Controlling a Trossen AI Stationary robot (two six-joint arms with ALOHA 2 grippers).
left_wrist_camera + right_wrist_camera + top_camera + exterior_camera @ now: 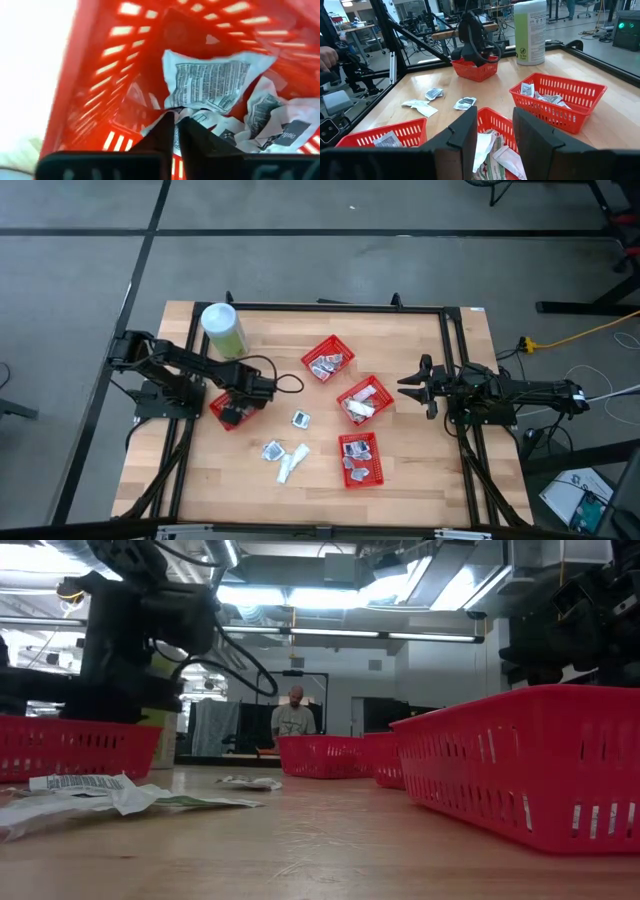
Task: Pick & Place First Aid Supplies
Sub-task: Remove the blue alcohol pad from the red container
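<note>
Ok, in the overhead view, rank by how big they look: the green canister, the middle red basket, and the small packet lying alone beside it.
1. green canister, largest.
2. middle red basket, smaller, though the canister stands tall toward the camera, so this is less sure.
3. lone packet, clearly smallest.

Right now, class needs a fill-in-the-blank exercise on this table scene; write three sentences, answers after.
1. The left gripper is down inside a ___ mesh basket.
2. The table holds ___ baskets in all.
3. The canister has a ___ lid.
Missing words: red; four; white
</note>
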